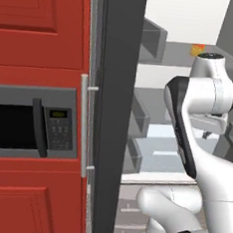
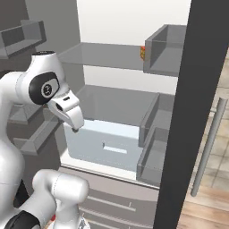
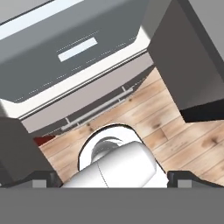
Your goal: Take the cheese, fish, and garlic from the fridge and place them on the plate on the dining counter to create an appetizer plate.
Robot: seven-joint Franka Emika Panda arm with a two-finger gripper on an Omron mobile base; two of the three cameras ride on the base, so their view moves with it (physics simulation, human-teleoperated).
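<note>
The fridge point(image 1: 116, 113) stands open, and its pale grey shelves point(image 2: 120, 103) face me. A small orange-yellow piece, the cheese point(image 1: 197, 49), lies at the back of the upper shelf; in the right base view the cheese point(image 2: 142, 53) peeks out beside a door bin. My gripper point(image 3: 113, 178) hangs in front of the fridge and points down at the floor, well below and in front of the cheese. Its dark fingertips point(image 3: 43, 178) stand far apart with nothing between them, so it is open. The fish, garlic, plate and dining counter are out of view.
A grey microwave point(image 1: 28, 123) sits in red cabinets left of the fridge. The dark fridge doors point(image 2: 188, 112) with bar handles point(image 1: 81, 125) flank the opening. Door bins point(image 2: 154, 152) line the right door. A pale drawer point(image 2: 105, 145) fills the bottom shelf above the wood floor point(image 3: 175, 131).
</note>
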